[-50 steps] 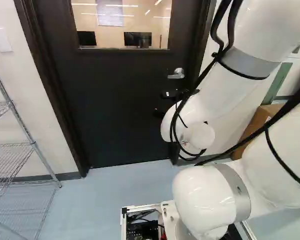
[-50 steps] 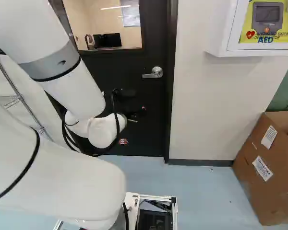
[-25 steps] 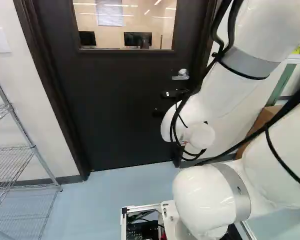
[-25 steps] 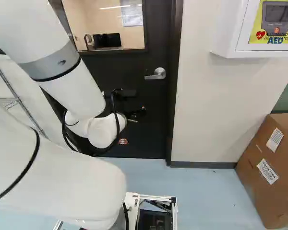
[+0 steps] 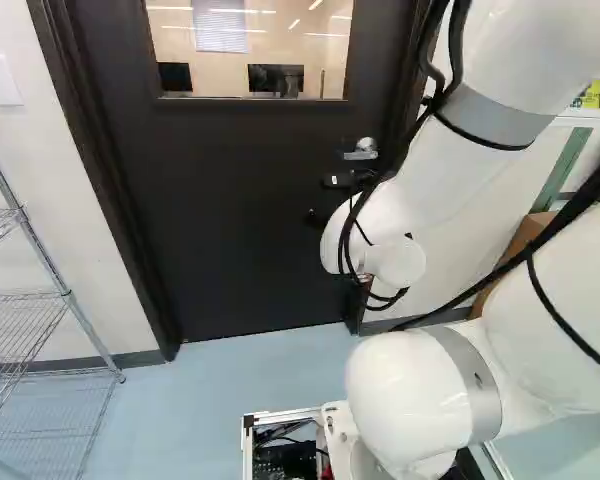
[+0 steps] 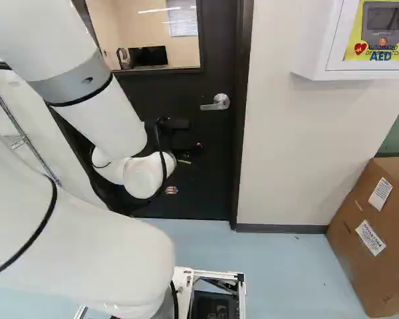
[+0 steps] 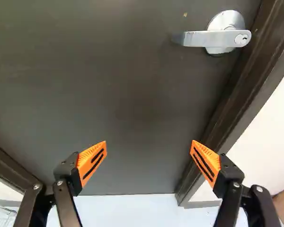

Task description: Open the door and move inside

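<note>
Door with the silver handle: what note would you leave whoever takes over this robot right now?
Gripper: open, holding nothing, clear of the handle.
Handle: lever level, beside the door frame, beyond the fingertips.
Door: shut.
Done: the gripper faces the door.
Left: work the handle, open the door, move inside.

White arm (image 5: 410, 395) is rising from its lowest joint, thick and bulky from where I'm standing. Forearm (image 6: 100, 116) is slanting forward and down, grey collar (image 6: 73, 80) wrapping it, rounded wrist (image 6: 144, 176) hanging at its lower end. Black cables (image 5: 348, 235) are looping loosely round wrist. Black end effector (image 6: 189, 149) is reaching out ahead, gripping nothing; fingers are standing wide apart, orange pads (image 7: 92, 161) slanting inward toward each other.
</note>
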{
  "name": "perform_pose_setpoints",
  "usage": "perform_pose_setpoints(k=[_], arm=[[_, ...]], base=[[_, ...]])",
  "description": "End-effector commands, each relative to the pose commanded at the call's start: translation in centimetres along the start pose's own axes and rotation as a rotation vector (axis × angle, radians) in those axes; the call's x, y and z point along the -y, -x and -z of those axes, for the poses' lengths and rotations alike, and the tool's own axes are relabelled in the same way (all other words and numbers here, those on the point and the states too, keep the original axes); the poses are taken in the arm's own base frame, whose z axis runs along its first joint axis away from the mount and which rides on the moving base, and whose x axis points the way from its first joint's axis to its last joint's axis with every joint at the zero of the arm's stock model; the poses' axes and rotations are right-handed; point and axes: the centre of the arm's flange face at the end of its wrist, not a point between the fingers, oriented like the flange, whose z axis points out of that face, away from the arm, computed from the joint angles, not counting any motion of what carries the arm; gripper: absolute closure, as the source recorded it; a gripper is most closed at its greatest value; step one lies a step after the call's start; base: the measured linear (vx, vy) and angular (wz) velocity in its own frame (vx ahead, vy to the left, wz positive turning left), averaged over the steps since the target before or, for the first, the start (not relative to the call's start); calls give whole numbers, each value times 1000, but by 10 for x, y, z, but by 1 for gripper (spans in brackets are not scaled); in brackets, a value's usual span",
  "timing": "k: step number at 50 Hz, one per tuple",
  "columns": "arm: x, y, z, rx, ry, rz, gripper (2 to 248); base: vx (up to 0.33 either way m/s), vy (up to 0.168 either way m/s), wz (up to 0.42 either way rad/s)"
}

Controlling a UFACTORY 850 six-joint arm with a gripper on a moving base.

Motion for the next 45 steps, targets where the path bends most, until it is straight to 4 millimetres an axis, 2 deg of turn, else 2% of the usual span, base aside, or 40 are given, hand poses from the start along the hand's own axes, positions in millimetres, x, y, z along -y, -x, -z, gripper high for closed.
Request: perform_pose_setpoints(k=[20, 45], arm=[[0, -27, -16, -48, 0, 0, 3], [0, -55, -22, -113, 0, 0, 3]], base=[[0, 0, 0], [0, 0, 0]])
